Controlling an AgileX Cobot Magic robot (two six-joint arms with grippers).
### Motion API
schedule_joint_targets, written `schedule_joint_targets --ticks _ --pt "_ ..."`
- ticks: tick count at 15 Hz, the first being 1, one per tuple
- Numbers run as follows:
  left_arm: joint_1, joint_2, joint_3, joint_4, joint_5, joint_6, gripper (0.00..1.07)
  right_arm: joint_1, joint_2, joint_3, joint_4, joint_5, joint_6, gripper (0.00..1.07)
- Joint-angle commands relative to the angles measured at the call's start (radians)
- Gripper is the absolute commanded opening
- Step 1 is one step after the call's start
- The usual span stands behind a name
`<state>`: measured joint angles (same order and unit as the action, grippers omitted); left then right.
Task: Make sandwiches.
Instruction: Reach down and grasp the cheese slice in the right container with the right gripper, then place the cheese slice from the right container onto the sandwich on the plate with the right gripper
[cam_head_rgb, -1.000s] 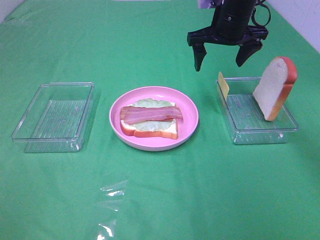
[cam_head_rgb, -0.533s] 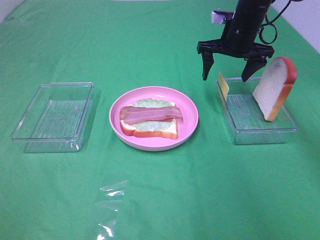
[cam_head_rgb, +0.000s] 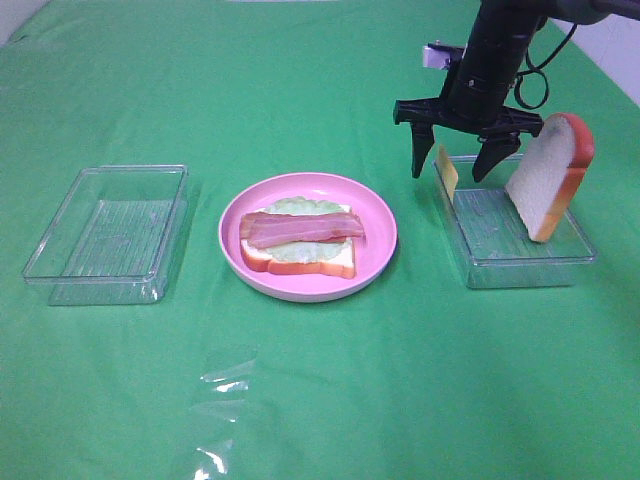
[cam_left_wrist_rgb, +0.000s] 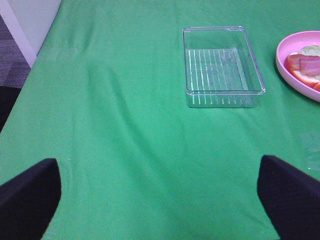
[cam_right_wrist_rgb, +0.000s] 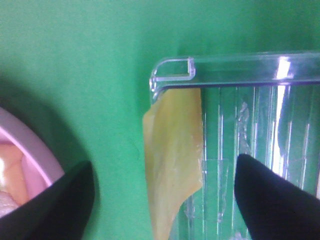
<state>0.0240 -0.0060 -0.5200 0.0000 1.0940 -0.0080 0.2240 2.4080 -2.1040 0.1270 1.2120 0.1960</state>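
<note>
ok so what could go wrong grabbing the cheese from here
1. The cheese is thin and leans on the tray wall; one of the open right fingers may hit that wall or push the slice flat rather than pinch it.
2. Bumping the tray could topple the bread leaning at its other side.

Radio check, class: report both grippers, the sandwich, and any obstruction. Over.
Right gripper open, astride cheese slice at tray wall. Left gripper open, empty. Bacon, lettuce, bread on plate; second bread slice leaning in tray. Nothing blocking.
</note>
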Motion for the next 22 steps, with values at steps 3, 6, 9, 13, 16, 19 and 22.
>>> schedule_joint_targets --ticks 3,6,9,13,16,19,22 --pt "0.0 -0.016 0.003 0.0 -0.016 -0.005 1.01 -0.003 0.011 -0.006 -0.001 0.073 0.021 0.51" --pt "0.0 -0.016 0.003 0.0 -0.016 -0.005 1.01 -0.003 0.011 -0.006 -0.001 0.071 0.021 0.24" --pt "0.0 -0.016 0.003 0.0 -0.016 -0.005 1.01 -0.003 0.011 -0.006 -0.001 0.07 0.021 0.13" --pt "0.0 -0.016 0.003 0.0 -0.016 -0.005 1.01 -0.003 0.01 -0.006 0.0 0.073 0.021 0.0" --pt "0.0 -0.016 0.003 0.0 -0.016 -0.005 1.01 -0.003 0.009 -0.007 0.0 0.075 0.021 0.0" --pt "0.0 -0.016 0.003 0.0 -0.016 -0.005 1.01 -0.002 0.009 -0.007 0.002 0.12 0.021 0.0" --pt "0.0 -0.016 0.003 0.0 -0.016 -0.005 1.01 -0.002 -0.011 -0.007 0.007 0.119 0.021 0.0"
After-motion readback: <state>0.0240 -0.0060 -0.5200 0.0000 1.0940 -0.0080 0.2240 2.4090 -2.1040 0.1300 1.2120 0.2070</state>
